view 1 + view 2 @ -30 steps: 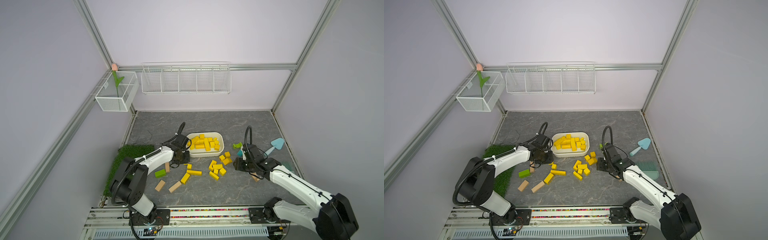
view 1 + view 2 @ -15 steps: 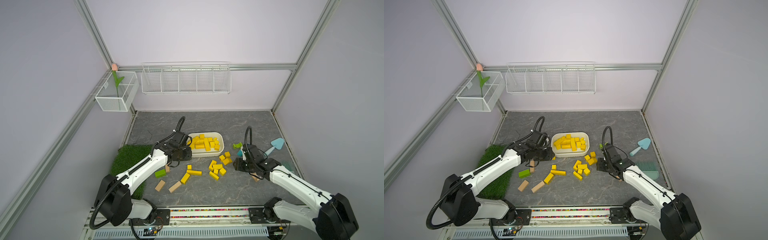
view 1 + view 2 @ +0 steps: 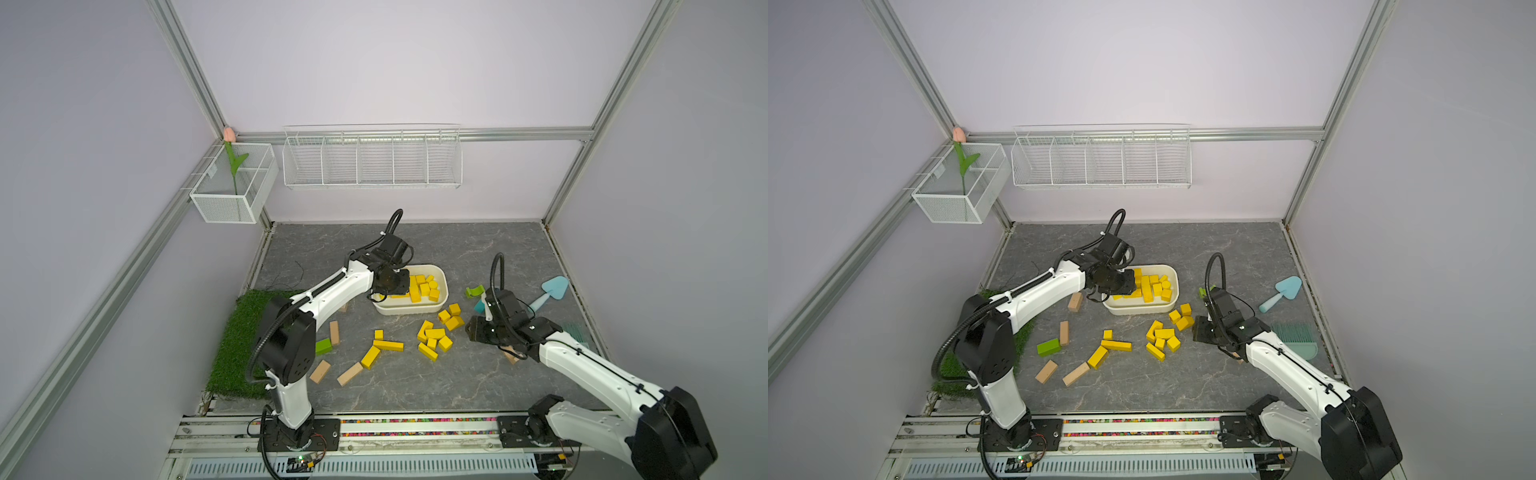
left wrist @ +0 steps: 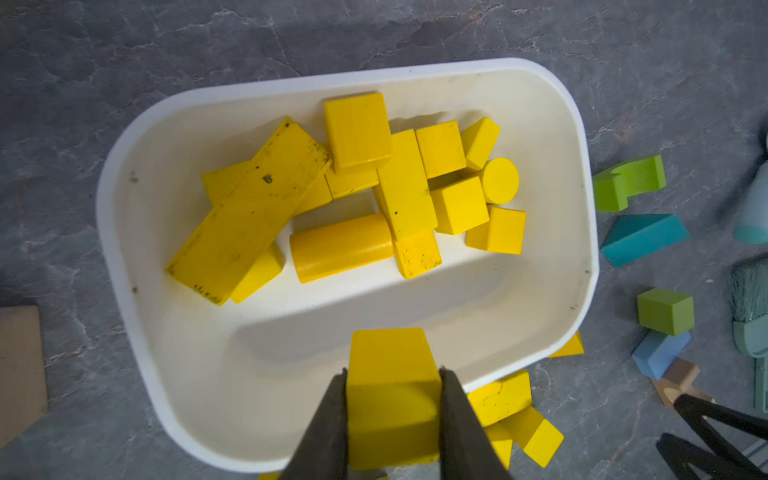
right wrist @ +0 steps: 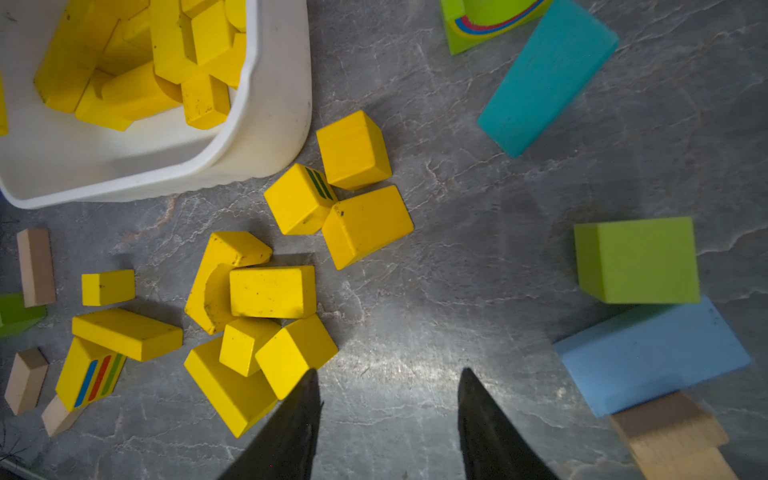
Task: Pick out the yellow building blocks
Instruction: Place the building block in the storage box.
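Top views, both: a grey table (image 3: 457, 249) is noted, with a white tub (image 3: 445, 291) near its middle. The left arm is stretched out over one end of the tub. The right arm is held low over the table, beside the loose pile.

Left claw (image 4: 392, 370): closed on a yellow block (image 4: 386, 349), which is gripped by two opposite faces. The held block is hung inside the tub's outline, over the bare stretch of its floor. It is kept apart from the heap of yellow blocks (image 4: 374, 187) along the opposite wall. (Its long axis cannot be told from this angle.) Judgement: the coming move turns on block-above-tub, which is met, so parting the jaws should be enough.

Right claw (image 5: 388, 372): the jaws are set part-way apart, with nothing between them. Loose yellow blocks (image 5: 270, 291) are spread on the table from the tub's wall to this claw. The nearest cube (image 5: 295, 353) lies just beside one fingertip (image 5: 299, 407), outside the gap. The right arm is judged nearer to this cluster. The long yellow bars (image 3: 388, 345) lie farther off, toward the left arm. The green block (image 5: 636, 262) and blue block (image 5: 652, 353) are to be left.
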`<action>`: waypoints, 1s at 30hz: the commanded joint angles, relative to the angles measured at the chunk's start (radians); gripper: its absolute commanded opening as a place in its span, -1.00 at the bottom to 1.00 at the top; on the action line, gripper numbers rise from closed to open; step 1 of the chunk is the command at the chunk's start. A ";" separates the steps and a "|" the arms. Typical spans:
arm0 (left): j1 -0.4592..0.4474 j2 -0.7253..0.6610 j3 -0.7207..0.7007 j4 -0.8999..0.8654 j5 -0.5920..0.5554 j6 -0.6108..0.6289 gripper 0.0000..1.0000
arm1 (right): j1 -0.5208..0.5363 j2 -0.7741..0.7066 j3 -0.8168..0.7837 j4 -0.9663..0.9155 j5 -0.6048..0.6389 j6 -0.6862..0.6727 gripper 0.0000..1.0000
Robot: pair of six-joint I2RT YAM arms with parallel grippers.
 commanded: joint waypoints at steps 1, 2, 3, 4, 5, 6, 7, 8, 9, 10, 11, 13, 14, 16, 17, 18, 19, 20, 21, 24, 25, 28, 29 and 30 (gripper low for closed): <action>-0.010 0.083 0.123 -0.076 -0.012 0.035 -0.56 | -0.009 -0.016 -0.023 0.019 -0.019 0.005 0.10; -0.010 0.113 0.162 -0.087 -0.012 0.034 -0.56 | -0.009 -0.016 -0.025 0.020 -0.022 0.003 0.09; -0.010 0.139 0.194 -0.096 -0.011 0.035 -0.56 | -0.009 -0.017 -0.026 0.023 -0.025 0.004 0.10; -0.012 0.168 0.233 -0.107 -0.009 0.034 -0.57 | -0.011 -0.017 -0.028 0.025 -0.028 0.003 0.10; -0.012 0.195 0.268 -0.121 -0.007 0.031 -0.58 | -0.012 -0.017 -0.028 0.027 -0.031 0.002 0.10; -0.013 0.218 0.300 -0.133 -0.004 0.028 -0.59 | -0.013 -0.017 -0.029 0.029 -0.032 0.000 0.10; -0.017 0.242 0.333 -0.142 -0.001 0.025 -0.60 | -0.014 -0.019 -0.031 0.030 -0.034 0.001 0.10; -0.018 0.264 0.364 -0.149 0.002 0.024 -0.60 | -0.015 -0.020 -0.032 0.031 -0.035 0.000 0.10; -0.019 0.282 0.387 -0.157 0.000 0.022 -0.60 | -0.015 -0.022 -0.035 0.032 -0.036 -0.002 0.10; -0.022 0.302 0.415 -0.167 -0.003 0.020 -0.61 | -0.016 -0.025 -0.036 0.034 -0.037 -0.002 0.10; -0.024 0.319 0.443 -0.177 -0.006 0.019 -0.61 | -0.017 -0.026 -0.037 0.035 -0.038 -0.002 0.10; -0.027 0.350 0.487 -0.198 -0.017 0.018 -0.62 | -0.019 -0.031 -0.039 0.036 -0.040 -0.004 0.11; -0.027 0.365 0.507 -0.207 -0.022 0.016 -0.62 | -0.020 -0.033 -0.041 0.036 -0.043 -0.004 0.11; -0.029 0.389 0.544 -0.221 -0.031 0.018 -0.62 | -0.022 -0.036 -0.044 0.038 -0.047 -0.005 0.12; -0.029 0.401 0.561 -0.226 -0.036 0.018 -0.62 | -0.023 -0.037 -0.045 0.039 -0.049 -0.006 0.13; -0.029 0.412 0.578 -0.233 -0.037 0.018 -0.62 | -0.024 -0.037 -0.047 0.040 -0.050 -0.006 0.13; -0.029 0.423 0.595 -0.240 -0.039 0.018 -0.62 | -0.026 -0.037 -0.048 0.043 -0.054 -0.007 0.13; -0.029 0.436 0.612 -0.247 -0.041 0.018 -0.62 | -0.027 -0.037 -0.048 0.043 -0.056 -0.007 0.13; -0.029 0.446 0.627 -0.255 -0.045 0.020 -0.62 | -0.028 -0.037 -0.048 0.044 -0.057 -0.007 0.13; -0.029 0.473 0.659 -0.276 -0.064 0.022 -0.62 | -0.029 -0.039 -0.051 0.047 -0.062 -0.007 0.13; -0.029 0.479 0.665 -0.279 -0.070 0.023 -0.62 | -0.031 -0.042 -0.053 0.047 -0.064 -0.008 0.13; -0.029 0.492 0.678 -0.287 -0.081 0.025 -0.62 | -0.034 -0.045 -0.056 0.050 -0.066 -0.007 0.15; -0.029 0.496 0.684 -0.290 -0.086 0.025 -0.62 | -0.035 -0.045 -0.057 0.050 -0.067 -0.007 0.16; -0.029 0.499 0.687 -0.292 -0.090 0.024 -0.62 | -0.037 -0.045 -0.057 0.051 -0.069 -0.007 0.15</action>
